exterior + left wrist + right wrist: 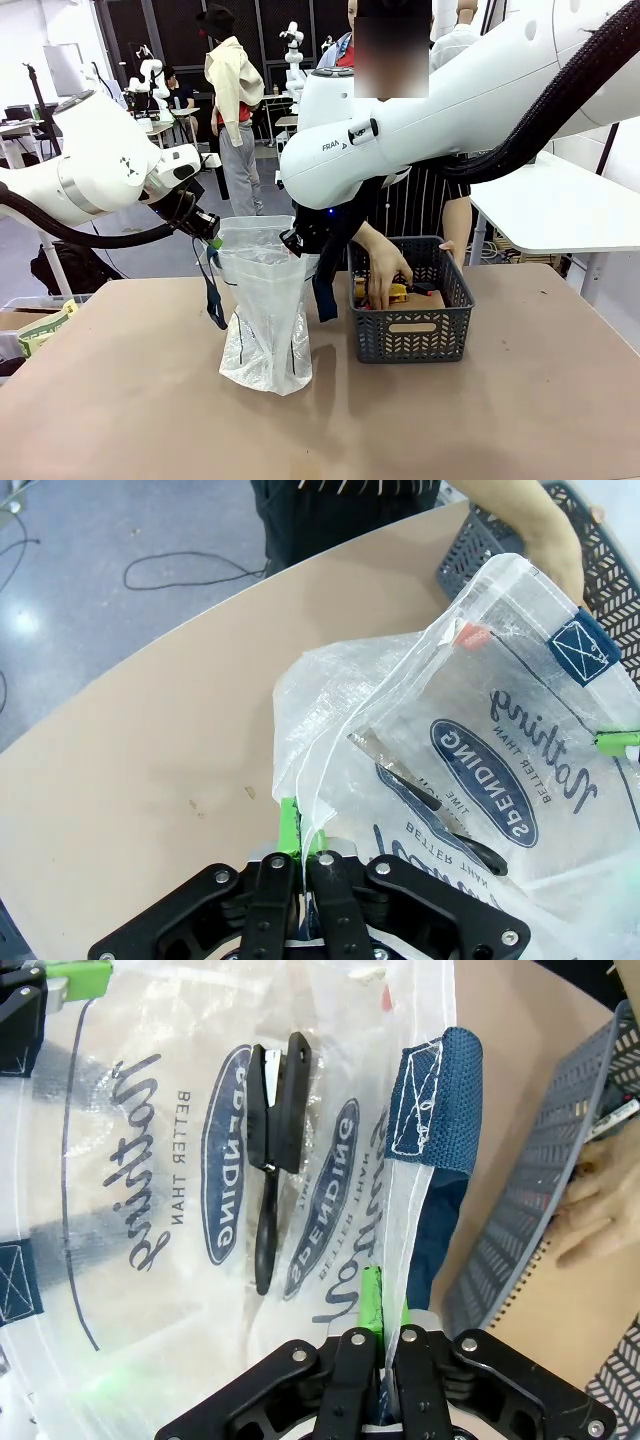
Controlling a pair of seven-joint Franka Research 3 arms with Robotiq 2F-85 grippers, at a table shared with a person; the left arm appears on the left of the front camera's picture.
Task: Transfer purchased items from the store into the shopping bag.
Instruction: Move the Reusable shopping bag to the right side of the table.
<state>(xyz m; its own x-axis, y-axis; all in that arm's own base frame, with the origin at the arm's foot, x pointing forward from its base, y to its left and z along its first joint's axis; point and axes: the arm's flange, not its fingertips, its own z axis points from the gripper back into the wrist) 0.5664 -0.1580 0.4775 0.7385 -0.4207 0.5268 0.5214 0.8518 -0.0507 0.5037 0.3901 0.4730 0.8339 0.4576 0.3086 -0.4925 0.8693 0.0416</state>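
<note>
Table (120, 400): tan top; you have the bag and the basket side by side near its middle.
Shopping bag (265, 320): it stands upright, just to the left of the basket in your front view. It is translucent white crinkled plastic with dark script lettering and an oval navy logo. Its mouth is stretched open between your two grippers.
Store basket (412, 335): dark grey plastic with lattice sides, lower than the bag, on the person's side of your right arm.
Strap handles (435, 1100): navy webbing stitched to the rim with white thread; one hangs down each side of the bag.
Left gripper (303, 830): clamped tight on the bag's rim, with thin film pinched between the green pads.
Right gripper (388, 1305): pads pressed together on the opposite rim, right beside a strap's stitched end.
Person's hand (378, 280): reaching down into the basket, among the goods.
Purchased items (413, 312): a brown spiral-bound notebook and small yellow and red pieces lie in the basket.
Dark slim object (275, 1150): you see it through the bag's open mouth; what it is, you cannot tell.
</note>
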